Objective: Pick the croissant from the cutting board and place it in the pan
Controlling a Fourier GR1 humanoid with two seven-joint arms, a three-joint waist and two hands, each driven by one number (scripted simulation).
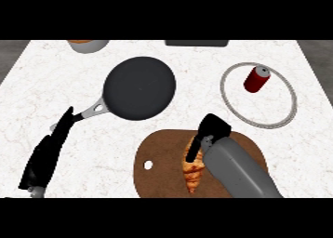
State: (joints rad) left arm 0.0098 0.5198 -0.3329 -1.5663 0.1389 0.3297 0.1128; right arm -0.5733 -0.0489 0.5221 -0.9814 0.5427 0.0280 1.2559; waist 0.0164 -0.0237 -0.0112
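Closing on the croissant [192, 168] lying on the board [156, 153], the right hand [212, 130] sits just beside it, finger state unclear. Grip mid-body, lift straight, then carry to the pan [139, 87].

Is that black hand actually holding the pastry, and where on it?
It cannot be told. The right hand sits at the croissant's upper end on the cutting board, but its fingers are hidden.
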